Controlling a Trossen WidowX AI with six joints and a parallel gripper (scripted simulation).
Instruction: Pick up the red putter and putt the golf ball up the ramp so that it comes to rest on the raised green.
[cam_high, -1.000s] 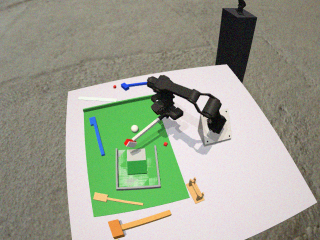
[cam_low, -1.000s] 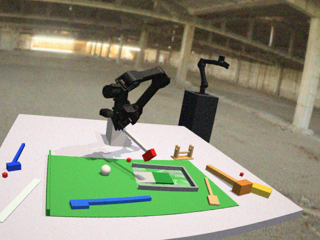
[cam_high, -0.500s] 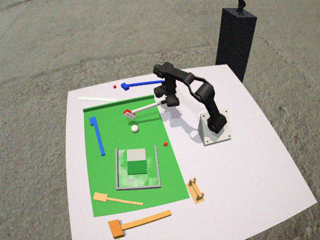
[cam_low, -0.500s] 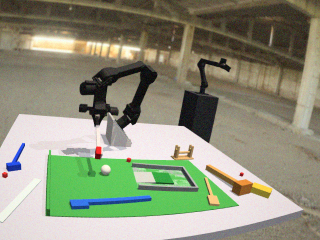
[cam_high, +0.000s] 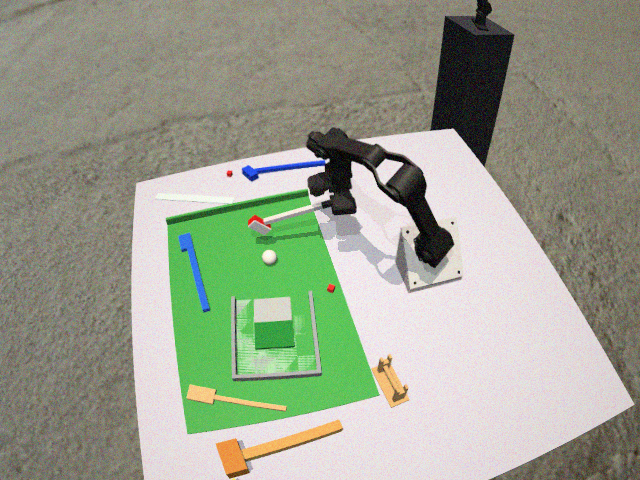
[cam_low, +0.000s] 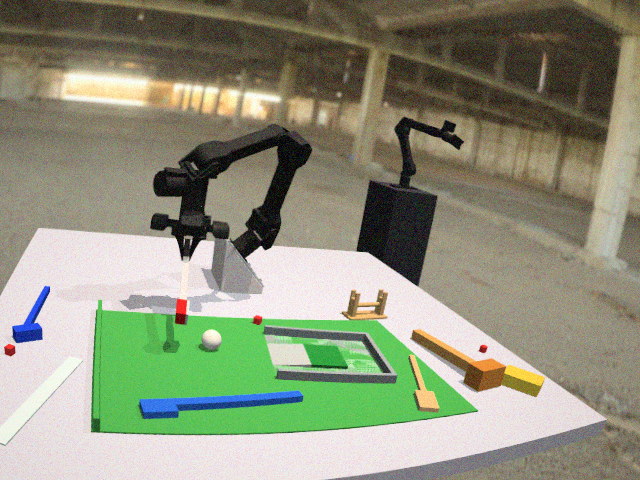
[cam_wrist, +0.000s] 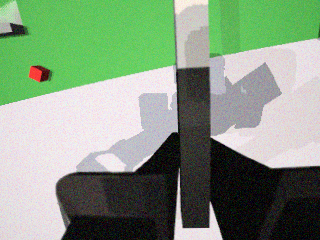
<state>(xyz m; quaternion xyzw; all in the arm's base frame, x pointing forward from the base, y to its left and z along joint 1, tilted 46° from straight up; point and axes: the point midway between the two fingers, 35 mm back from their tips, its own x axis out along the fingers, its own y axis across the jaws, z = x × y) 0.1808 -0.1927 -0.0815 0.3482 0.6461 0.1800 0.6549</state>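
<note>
My gripper (cam_high: 331, 204) (cam_low: 186, 256) (cam_wrist: 185, 137) is shut on the dark grip of the red putter, whose white shaft (cam_high: 292, 213) (cam_low: 184, 279) (cam_wrist: 192, 30) reaches out over the mat. Its red head (cam_high: 255, 221) (cam_low: 181, 311) hangs above the mat, its shadow apart below it, on the side of the ball away from the ramp. The white golf ball (cam_high: 269, 257) (cam_low: 211, 339) rests on the green mat (cam_high: 206, 356) (cam_low: 248, 372). The pale ramp (cam_high: 272, 308) (cam_low: 286, 354) leads to the raised green (cam_high: 274, 335) (cam_low: 326, 355). The wrist view hides head and ball.
A grey border (cam_high: 234, 335) (cam_low: 336, 377) surrounds the ramp and green on three sides. A blue putter (cam_high: 197, 273) (cam_low: 237, 400) and a tan one (cam_high: 248, 402) lie on the mat. A red cube (cam_high: 330, 288) (cam_low: 257, 319) (cam_wrist: 38, 73) sits near its edge. A wooden rack (cam_high: 390, 383) (cam_low: 366, 314) stands beside it.
</note>
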